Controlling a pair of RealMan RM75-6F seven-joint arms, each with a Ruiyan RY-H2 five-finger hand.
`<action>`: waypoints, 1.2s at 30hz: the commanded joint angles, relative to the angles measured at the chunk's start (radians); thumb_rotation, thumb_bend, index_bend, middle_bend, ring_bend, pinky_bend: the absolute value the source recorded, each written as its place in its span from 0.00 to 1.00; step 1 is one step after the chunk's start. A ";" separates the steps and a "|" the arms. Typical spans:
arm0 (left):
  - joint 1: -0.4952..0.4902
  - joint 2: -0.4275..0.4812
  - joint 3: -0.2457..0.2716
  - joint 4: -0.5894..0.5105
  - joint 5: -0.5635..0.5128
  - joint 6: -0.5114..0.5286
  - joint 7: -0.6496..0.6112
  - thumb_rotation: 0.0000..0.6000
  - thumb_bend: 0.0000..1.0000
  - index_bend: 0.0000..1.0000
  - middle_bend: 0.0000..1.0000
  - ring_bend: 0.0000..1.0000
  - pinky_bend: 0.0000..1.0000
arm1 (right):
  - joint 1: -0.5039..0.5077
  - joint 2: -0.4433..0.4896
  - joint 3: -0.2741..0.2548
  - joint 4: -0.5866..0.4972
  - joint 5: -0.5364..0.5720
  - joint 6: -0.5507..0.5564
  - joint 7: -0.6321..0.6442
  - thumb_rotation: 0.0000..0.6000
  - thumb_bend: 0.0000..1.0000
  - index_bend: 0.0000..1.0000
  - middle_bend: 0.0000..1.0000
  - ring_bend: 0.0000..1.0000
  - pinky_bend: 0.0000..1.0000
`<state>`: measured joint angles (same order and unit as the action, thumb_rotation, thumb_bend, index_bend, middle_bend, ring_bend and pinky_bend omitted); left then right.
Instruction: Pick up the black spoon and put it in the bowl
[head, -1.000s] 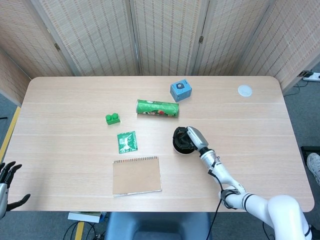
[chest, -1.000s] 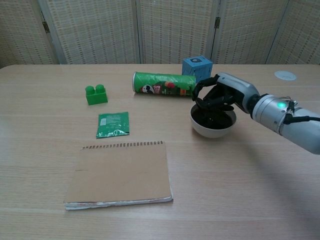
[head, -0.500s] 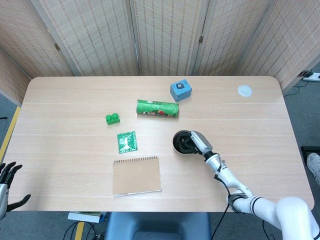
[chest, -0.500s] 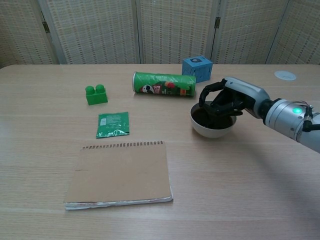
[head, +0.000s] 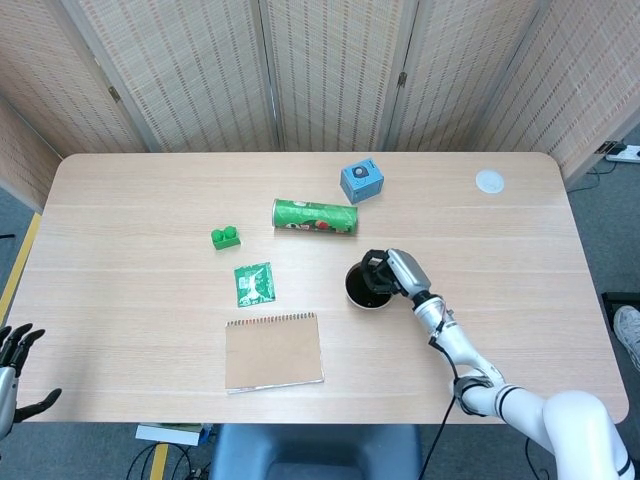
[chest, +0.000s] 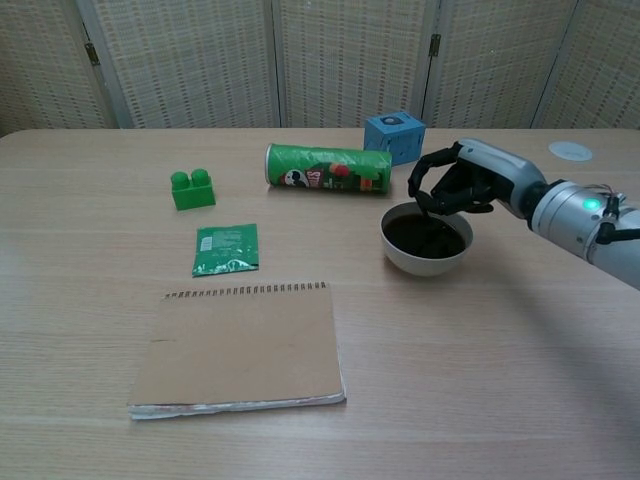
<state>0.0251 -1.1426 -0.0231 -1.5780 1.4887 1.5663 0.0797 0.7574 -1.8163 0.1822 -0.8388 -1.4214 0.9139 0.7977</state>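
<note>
The black spoon (chest: 428, 222) seems to stand handle-up in the bowl (chest: 425, 257), its dark scoop lost against the bowl's dark inside, so I cannot tell how far it rests there. My right hand (chest: 458, 184) hovers over the bowl's far right rim, fingers curled around the thin handle top; I judge it is pinching the spoon, though the grip is small and dark. The spoon's long axis runs steeply down from my fingers into the bowl. My left hand (head: 14, 365) sits open at the table's near left corner, well apart. Next I would keep hold and go on stirring in the bowl.
</note>
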 joint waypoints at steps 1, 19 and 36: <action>0.000 0.000 -0.001 0.000 -0.001 0.000 0.000 1.00 0.17 0.20 0.15 0.10 0.15 | 0.018 -0.022 0.007 0.020 -0.005 -0.005 0.004 1.00 0.42 0.64 1.00 1.00 1.00; 0.001 0.000 0.000 0.000 0.001 0.000 0.001 1.00 0.17 0.20 0.15 0.10 0.15 | -0.017 -0.004 -0.071 -0.041 -0.080 0.071 0.071 1.00 0.42 0.65 1.00 1.00 1.00; 0.001 0.000 0.002 -0.007 0.000 -0.002 0.014 1.00 0.17 0.20 0.15 0.10 0.15 | -0.008 -0.023 -0.045 0.062 -0.045 0.045 0.064 1.00 0.43 0.65 1.00 1.00 1.00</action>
<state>0.0261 -1.1427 -0.0209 -1.5848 1.4888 1.5643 0.0936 0.7383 -1.8242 0.1268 -0.7947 -1.4714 0.9646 0.8570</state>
